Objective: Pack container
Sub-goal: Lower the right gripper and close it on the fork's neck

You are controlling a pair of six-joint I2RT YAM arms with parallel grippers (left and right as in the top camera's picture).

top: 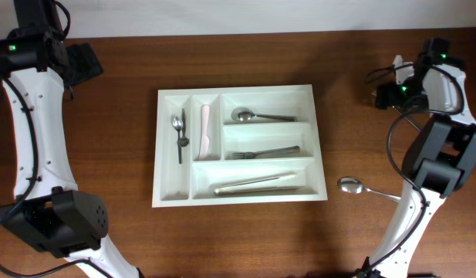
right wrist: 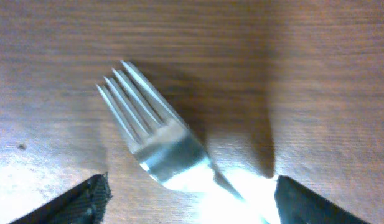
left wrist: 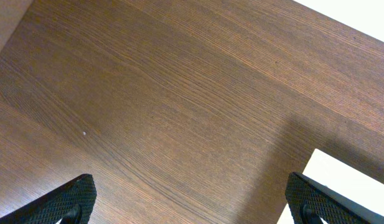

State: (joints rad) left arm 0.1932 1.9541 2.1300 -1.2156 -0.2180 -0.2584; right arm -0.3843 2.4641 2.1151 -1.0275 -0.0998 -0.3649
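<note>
— Overhead, where is the tray (top: 236, 91) placed?
— It is set flat at the middle of the table (top: 245, 46), and cutlery (top: 262, 117) is laid in each of its five compartments. A spoon (top: 350, 185) is seen on the table just right of it, with its bowl towards the tray.
— What is shown by the right wrist view?
— A fork (right wrist: 155, 137) is seen on the wood, tines pointed up and left in the picture. The right pincer (right wrist: 192, 190) is spread wide to either side of it, and nothing is gripped.
— And the left?
— The left pincer (left wrist: 190, 186) is likewise spread wide and empty above bare wood, off the tray's left side. A white corner of the tray is caught at the lower right of its view.
</note>
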